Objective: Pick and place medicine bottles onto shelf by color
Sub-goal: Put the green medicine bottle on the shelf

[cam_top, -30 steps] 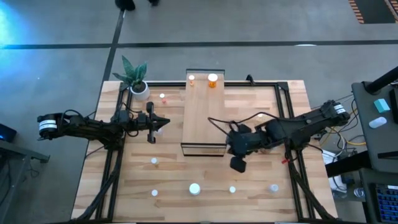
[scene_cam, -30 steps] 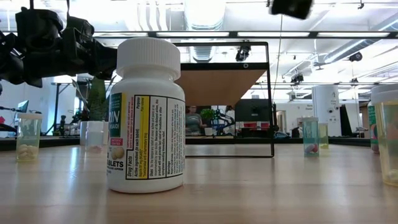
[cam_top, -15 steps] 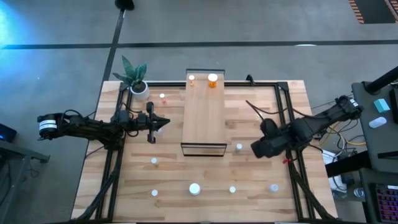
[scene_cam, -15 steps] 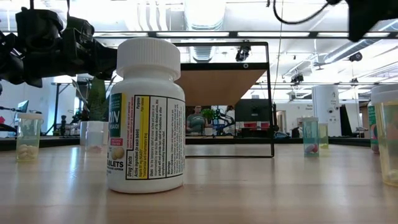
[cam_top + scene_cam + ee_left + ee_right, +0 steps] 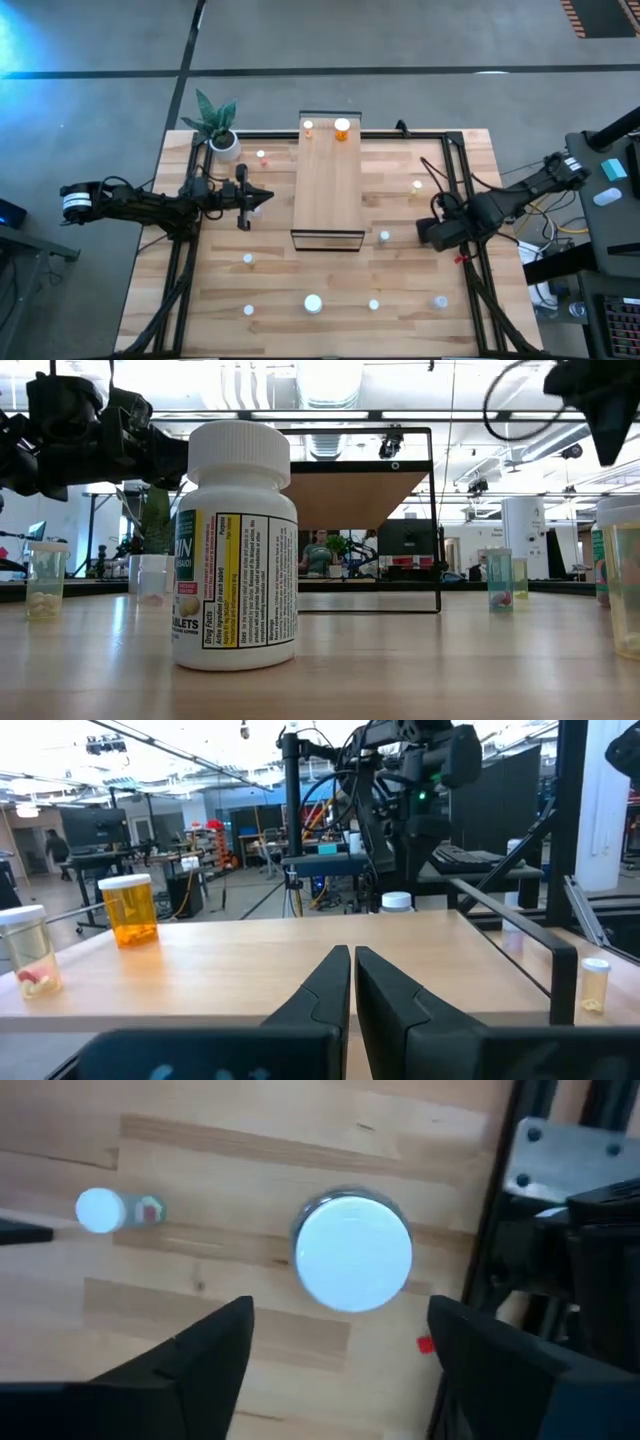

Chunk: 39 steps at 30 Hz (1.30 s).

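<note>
Looking down from the right hand (image 5: pixel 335 1345), you see its fingers spread wide, and between them, lower on the tabletop (image 5: pixel 400 280), stands a wide bottle with a white cap (image 5: pixel 352 1252); nothing is held. In the high view this hand (image 5: pixel 432 234) hangs over the right part of the tabletop, right of the shelf (image 5: pixel 327 185). The left hand (image 5: pixel 352 982) waits at the left side of the shelf, its fingers pressed together and empty.

You should be careful with the descent. The cap looks nearly as wide as the gap between the fingers, so I think one fingertip could land on the cap, or push the bottle over, if you come down not centered. The black frame rail (image 5: pixel 505 1210) is close beside this bottle, and the finger on that side could strike it. A small clear bottle (image 5: pixel 110 1211) stands further off and seems safe.

On the far end of the shelf stand already an orange bottle and a small clear one with red and pale pills. Other bottles are spread over the near half of the tabletop, well apart from each other.

The tabletop is of light wooden slats with a black frame. A potted plant (image 5: pixel 218 125) stands at its far left corner. Around is a big workshop with grey floor, ceiling lights and desks with equipment.
</note>
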{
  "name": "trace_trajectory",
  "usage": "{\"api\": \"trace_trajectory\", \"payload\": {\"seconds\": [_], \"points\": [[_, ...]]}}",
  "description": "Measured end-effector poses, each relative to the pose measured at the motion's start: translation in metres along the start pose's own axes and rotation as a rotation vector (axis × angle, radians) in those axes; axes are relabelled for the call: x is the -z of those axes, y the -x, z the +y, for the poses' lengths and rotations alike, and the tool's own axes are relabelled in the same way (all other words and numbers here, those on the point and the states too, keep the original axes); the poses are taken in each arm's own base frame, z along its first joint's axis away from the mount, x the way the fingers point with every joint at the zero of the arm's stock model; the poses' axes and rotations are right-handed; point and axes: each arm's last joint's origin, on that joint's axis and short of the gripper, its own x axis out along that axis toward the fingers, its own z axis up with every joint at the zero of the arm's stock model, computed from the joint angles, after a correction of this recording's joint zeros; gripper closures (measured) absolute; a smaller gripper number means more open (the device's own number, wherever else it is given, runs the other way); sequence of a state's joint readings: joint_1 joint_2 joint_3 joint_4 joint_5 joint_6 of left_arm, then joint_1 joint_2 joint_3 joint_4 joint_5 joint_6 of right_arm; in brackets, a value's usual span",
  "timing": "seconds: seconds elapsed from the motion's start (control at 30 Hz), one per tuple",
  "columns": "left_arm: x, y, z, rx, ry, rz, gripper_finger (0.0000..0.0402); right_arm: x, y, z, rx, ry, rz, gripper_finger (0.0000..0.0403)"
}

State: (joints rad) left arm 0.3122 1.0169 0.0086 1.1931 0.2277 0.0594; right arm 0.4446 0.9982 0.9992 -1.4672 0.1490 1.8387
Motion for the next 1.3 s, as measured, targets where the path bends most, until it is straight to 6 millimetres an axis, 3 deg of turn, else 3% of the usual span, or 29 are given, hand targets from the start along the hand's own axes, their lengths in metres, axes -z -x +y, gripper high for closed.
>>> {"api": "trace_trajectory", "payload": {"seconds": [0.2,0.47,1.13,1.3], "points": [[0.000,0.000,0.000,0.000,0.000,-0.001,0.0401,-0.001,-0.018,-0.013,-0.019,-0.036,0.001,0.0101],[0.000,0.000,0.000,0.000,-0.001,-0.001,0.0401,0.001,-0.033,-0.013,0.021,-0.031,-0.042,0.0105],[0.000,0.000,0.000,0.000,0.000,-0.001,0.0401,0.001,-0.033,-0.010,-0.029,-0.057,-0.051,0.0072],[0.000,0.000,0.000,0.000,0.000,-0.001,0.0401,0.000,-0.024,-0.007,-0.056,-0.056,-0.043,0.0071]]}}
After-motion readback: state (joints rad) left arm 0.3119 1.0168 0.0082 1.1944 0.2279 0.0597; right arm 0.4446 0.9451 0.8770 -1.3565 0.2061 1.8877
